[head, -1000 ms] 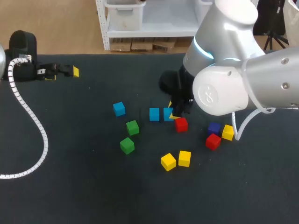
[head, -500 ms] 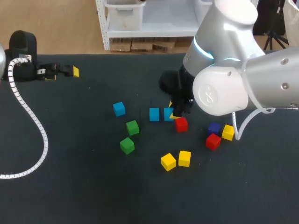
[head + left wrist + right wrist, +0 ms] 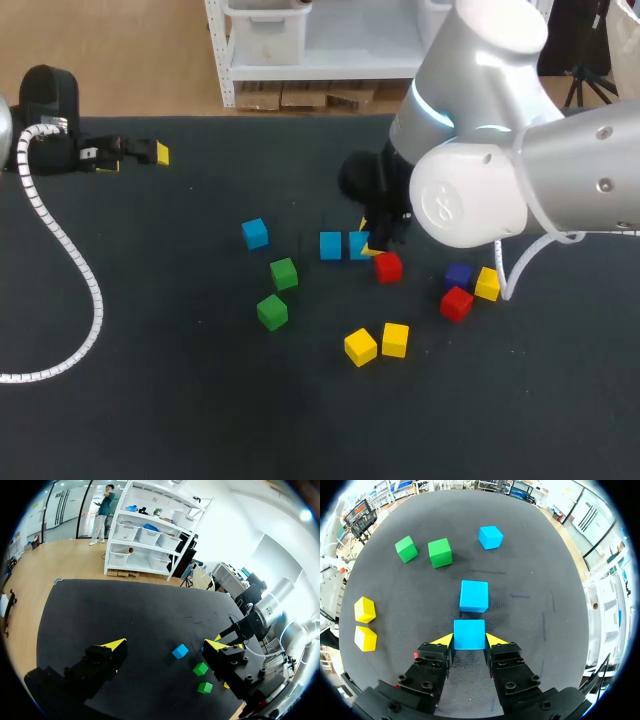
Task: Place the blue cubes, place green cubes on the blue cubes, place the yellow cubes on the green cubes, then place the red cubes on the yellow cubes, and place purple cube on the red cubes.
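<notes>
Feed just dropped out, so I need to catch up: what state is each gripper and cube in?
Right gripper, shut on blue cube.
Left gripper, open, empty.
Other blue cubes, loose, unstacked.
Green cubes, yellow cubes, red cubes, purple cube, all loose, unstacked.

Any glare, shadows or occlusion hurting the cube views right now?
Head view: the right arm mostly hides its jaws and part of a blue cube; glare on its shell. Left wrist view: bright room light washes out that arm; green cubes readable. Right wrist view: even light, the blue cube between the jaws clear.
</notes>
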`<action>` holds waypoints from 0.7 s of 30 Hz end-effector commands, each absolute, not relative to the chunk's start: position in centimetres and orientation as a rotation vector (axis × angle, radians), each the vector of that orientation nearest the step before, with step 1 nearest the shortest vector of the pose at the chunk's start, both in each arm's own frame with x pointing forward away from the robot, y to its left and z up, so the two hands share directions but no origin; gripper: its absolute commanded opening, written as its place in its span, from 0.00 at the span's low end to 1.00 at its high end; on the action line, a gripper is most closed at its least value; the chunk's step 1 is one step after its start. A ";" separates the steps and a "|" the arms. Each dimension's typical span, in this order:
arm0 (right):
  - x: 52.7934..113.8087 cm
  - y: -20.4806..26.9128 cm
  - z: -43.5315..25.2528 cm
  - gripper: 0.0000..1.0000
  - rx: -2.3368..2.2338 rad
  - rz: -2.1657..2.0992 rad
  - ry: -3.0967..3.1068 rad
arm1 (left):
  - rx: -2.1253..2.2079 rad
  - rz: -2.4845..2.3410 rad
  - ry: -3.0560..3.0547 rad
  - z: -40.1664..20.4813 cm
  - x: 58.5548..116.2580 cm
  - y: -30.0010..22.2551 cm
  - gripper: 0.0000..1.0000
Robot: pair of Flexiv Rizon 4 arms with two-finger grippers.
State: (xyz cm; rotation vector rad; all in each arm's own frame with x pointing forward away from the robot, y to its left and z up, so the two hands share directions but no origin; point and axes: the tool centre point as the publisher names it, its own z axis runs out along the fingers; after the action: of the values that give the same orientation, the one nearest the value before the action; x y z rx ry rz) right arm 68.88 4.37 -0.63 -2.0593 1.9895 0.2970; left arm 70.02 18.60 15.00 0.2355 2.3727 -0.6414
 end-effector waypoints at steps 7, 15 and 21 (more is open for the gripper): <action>69.1 4.4 -0.8 0.00 -2.055 0.300 1.997 | 0.234 -0.639 2.375 15.0 70.0 18.6 1.00; 69.2 4.3 -0.9 0.00 -2.052 0.302 2.002 | 0.234 -0.639 2.375 15.0 70.0 18.6 1.00; 69.2 4.3 -0.9 0.00 -2.048 0.303 2.003 | 0.234 -0.639 2.375 15.0 70.0 18.6 1.00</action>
State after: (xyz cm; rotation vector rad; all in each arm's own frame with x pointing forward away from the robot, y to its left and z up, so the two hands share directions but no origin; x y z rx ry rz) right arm 69.12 4.27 -0.80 -2.0478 2.0028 0.2994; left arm 70.02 18.60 15.00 0.2355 2.3727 -0.6413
